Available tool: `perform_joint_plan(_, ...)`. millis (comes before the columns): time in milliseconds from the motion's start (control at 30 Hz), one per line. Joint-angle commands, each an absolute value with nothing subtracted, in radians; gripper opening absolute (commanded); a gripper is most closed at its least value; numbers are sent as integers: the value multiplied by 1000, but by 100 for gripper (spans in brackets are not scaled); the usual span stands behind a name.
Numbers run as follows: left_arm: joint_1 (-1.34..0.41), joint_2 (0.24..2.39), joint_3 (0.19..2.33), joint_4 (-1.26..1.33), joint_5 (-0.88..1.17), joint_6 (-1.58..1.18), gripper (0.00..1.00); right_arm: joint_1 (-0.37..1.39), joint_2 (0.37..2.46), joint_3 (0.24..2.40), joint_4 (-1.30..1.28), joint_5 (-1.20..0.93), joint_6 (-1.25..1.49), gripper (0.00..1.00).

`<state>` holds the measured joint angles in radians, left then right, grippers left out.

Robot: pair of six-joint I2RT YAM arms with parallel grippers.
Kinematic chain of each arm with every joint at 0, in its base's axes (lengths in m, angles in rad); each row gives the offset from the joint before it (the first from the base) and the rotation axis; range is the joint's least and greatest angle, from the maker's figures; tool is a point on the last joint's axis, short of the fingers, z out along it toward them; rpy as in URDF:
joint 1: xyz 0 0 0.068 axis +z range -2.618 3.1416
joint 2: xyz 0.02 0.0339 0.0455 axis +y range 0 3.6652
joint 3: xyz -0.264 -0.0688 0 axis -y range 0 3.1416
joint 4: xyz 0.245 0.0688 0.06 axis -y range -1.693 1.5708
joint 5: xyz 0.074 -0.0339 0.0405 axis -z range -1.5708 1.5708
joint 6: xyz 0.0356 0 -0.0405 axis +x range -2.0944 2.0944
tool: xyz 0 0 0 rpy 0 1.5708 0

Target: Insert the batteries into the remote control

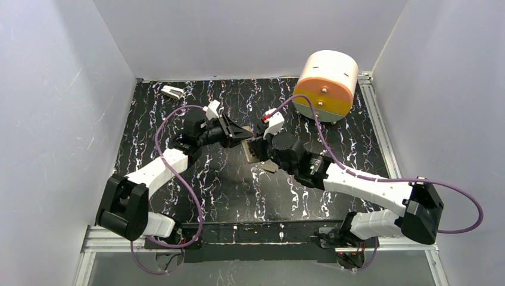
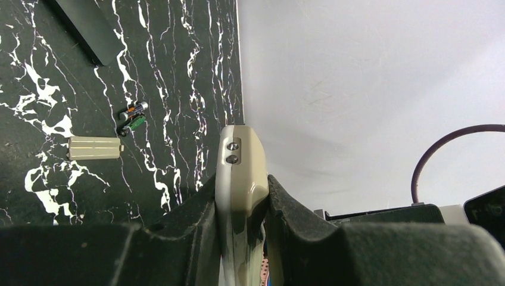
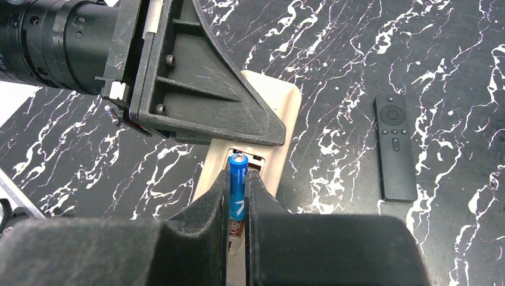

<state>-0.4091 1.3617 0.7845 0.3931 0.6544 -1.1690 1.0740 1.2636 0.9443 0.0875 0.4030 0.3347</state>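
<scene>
Your left end effector (image 2: 241, 182) is clamped narrowly on the slim cream-white plastic remote control (image 2: 239, 155), with a black finger pressed against each long side. The remote is held above the black marble-patterned surface (image 1: 238, 196), near its middle. In the left wrist view, one rounded end with two small screws sticks out past the fingers.

Your right end effector (image 3: 237, 186) is pinched nearly closed on a thin blue cylindrical battery (image 3: 238, 173). The battery lies along the gap between the fingers, and its metal-capped end pokes out ahead of them. That end sits right at the open battery compartment (image 3: 253, 159) in the remote's back. You cannot tell whether it touches the compartment, and the battery's other end is hidden between the fingers.

In the left wrist view, a small green battery (image 2: 136, 123) lies on the surface with a darker little cylinder against it. Just beside them is a cream ribbed plastic panel (image 2: 94, 148).

A long flat black remote (image 3: 396, 146) lies on the surface, well apart from the held one. A white-and-orange drum (image 1: 326, 83) stands at the far right corner, and a small white-and-grey block (image 1: 172, 92) sits at the far left.
</scene>
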Motion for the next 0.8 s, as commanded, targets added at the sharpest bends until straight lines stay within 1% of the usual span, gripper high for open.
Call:
perform_joint_plan(0,-414,1336,820,411,687,-1172,0,1080,1268,925,138,437,290,15)
perform_joint_plan(133,-413,1336,819,411,689,-1172,0,1080,1278,926,140,442,277,17)
perform_joint_plan(267,-412,1333,823,409,687,-1170,0,1079,1270,915,145,399,276,26)
perform_joint_plan(333,-413,1333,826,407,686,-1168,0,1080,1262,904,150,386,282,28)
perform_joint_plan(567,-414,1327,826,400,676,-1154,0,1079,1233,897,122,367,307,30)
perform_joint_plan(767,-413,1327,827,388,673,-1143,0,1079,1209,928,95,402,324,33)
